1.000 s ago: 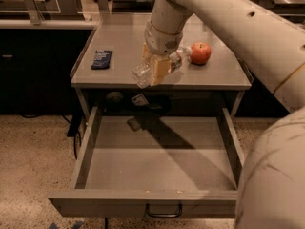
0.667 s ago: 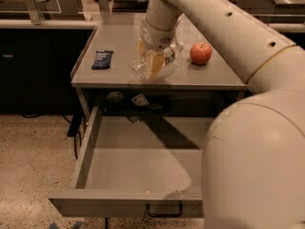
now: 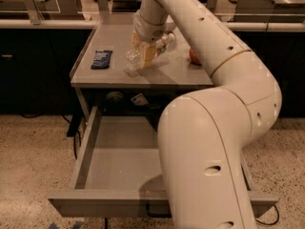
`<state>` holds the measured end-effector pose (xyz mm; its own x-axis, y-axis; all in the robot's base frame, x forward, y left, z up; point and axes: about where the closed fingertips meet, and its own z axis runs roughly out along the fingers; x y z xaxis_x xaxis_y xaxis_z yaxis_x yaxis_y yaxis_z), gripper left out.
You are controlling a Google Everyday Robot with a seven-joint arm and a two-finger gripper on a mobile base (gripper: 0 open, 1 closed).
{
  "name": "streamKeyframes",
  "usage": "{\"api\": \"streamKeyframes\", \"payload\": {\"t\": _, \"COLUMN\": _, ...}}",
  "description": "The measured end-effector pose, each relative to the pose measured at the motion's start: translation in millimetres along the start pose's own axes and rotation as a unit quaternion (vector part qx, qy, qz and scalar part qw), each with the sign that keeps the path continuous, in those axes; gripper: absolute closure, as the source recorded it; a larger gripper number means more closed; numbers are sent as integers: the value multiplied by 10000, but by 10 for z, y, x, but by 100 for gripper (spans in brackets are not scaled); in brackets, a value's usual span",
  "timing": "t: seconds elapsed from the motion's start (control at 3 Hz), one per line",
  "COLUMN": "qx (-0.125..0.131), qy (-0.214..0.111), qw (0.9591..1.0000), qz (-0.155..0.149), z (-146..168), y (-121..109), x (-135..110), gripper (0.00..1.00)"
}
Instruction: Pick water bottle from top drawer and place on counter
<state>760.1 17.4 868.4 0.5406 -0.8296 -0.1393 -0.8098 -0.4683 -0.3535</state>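
My gripper [image 3: 143,55] hangs over the middle of the grey counter [image 3: 114,75], shut on the clear water bottle [image 3: 134,57]. The bottle lies tilted across the fingers, its white cap [image 3: 170,37] pointing up to the right and its bottom end low, close to the counter surface. The top drawer [image 3: 114,151] stands pulled open below the counter; the part of its floor that shows holds nothing. My white arm hides the drawer's right half and part of its front.
A dark blue packet [image 3: 101,59] lies on the counter's left side. A red apple [image 3: 194,56] sits at the right, partly behind my arm. A pale ledge with glass panels [image 3: 47,23] runs behind the counter. Speckled floor lies to the left.
The gripper with the bottle has moved farther back over the counter and lower toward it. My arm's elbow has swung in front of the drawer's right half and covers part of the apple.
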Motion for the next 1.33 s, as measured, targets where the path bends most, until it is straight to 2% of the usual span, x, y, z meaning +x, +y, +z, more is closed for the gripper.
{"api": "streamKeyframes", "payload": {"t": 0.67, "qx": 137, "qy": -69, "qw": 9998, "qz": 90, "z": 14, "y": -32, "x": 31, "gripper": 100}}
{"api": "streamKeyframes", "payload": {"t": 1.0, "qx": 119, "qy": -262, "qw": 9984, "qz": 487, "z": 248, "y": 100, "x": 252, "gripper": 100}}
{"api": "streamKeyframes", "payload": {"t": 1.33, "qx": 105, "qy": -290, "qw": 9980, "qz": 560, "z": 257, "y": 117, "x": 293, "gripper": 100}}
